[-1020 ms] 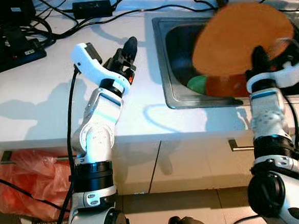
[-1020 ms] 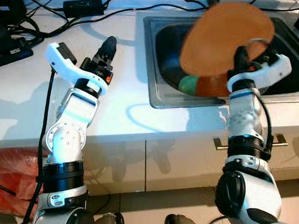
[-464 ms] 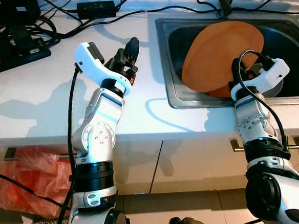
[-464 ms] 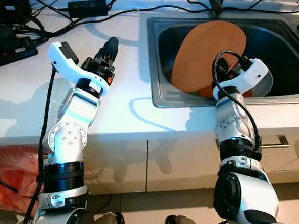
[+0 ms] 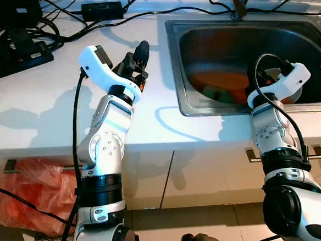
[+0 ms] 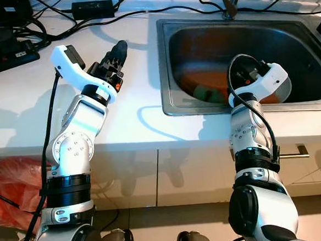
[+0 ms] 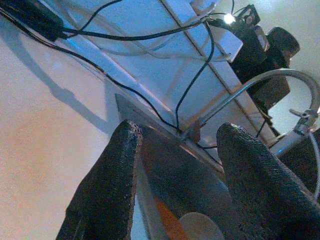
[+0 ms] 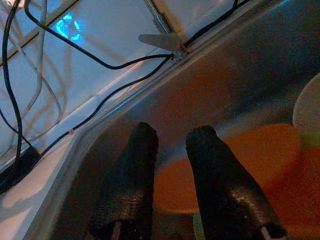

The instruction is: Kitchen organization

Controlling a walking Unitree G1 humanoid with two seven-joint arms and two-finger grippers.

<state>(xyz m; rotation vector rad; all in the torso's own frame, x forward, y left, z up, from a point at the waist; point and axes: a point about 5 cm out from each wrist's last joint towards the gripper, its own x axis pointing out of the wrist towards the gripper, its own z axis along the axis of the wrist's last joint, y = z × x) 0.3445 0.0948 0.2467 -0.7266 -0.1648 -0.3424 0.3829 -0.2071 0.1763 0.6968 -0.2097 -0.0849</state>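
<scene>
The right tool (image 8: 170,150) hangs inside the sink (image 5: 174,70), over its near edge, at about 3 o'clock in the head views. Its two black fingers (image 8: 131,180) stand a little apart with nothing between them. Just past the fingertips, on the sink floor, lies an orange plate (image 8: 240,165), nearly flat and blurred in the head views, where it shows as an orange smear (image 5: 224,80) toward the middle of the basin. A green item (image 6: 205,92) lies beside it at the near side, too blurred to name. A pale round dish (image 8: 307,110) sits at the plate's far side in the right wrist view, touching or overlapping the orange; which cannot be told.

The left tool (image 5: 139,53) is raised above the white surface (image 5: 48,90), at about 10 o'clock from the sink's near corner, pointing toward the sink's left rim. Its fingers (image 7: 105,190) are spread wide and hold nothing; between them the left wrist view shows the sink's edge and a curved metal tap (image 7: 260,85) behind it.

At 12 o'clock, along the back of the surface, black cables (image 5: 142,14) run past a black power brick (image 5: 102,9). At 10 o'clock sits a black power strip (image 5: 12,51) with plugs. Below the surface, at 7 o'clock, an orange plastic bag (image 5: 27,190) hangs from a handle on the white cabinet fronts (image 5: 197,178)
</scene>
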